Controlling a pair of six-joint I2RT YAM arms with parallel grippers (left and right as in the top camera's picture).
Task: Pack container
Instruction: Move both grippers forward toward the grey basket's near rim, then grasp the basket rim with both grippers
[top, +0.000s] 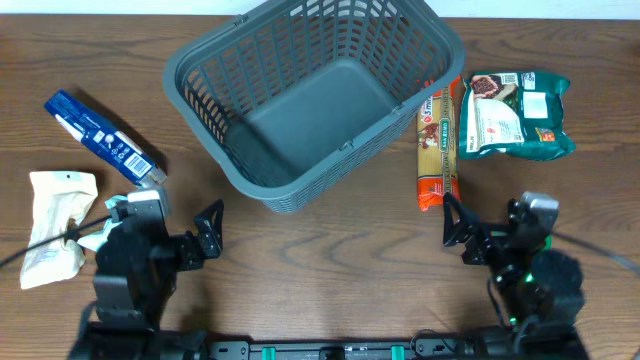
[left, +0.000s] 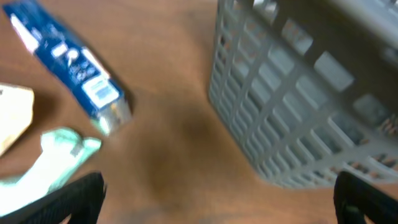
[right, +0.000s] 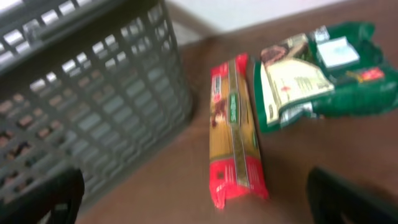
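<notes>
The large dark grey slotted container (top: 310, 100) stands empty at the table's middle back; its wall shows in the left wrist view (left: 298, 106) and right wrist view (right: 93, 106). A red and yellow spaghetti pack (top: 438, 145) (right: 235, 130) lies right of it, with a green and white bag (top: 515, 115) (right: 317, 74) further right. A blue tube-shaped pack (top: 103, 138) (left: 71, 65) and a cream pouch (top: 58, 225) lie on the left. My left gripper (top: 212, 232) (left: 217, 199) is open and empty near the container's front corner. My right gripper (top: 458, 232) (right: 199, 199) is open and empty, just in front of the spaghetti.
A pale green and white wrapper (left: 53, 162) lies by the left gripper, beside the cream pouch (left: 12, 118). Brown wooden tabletop (top: 330, 260) lies between the two arms.
</notes>
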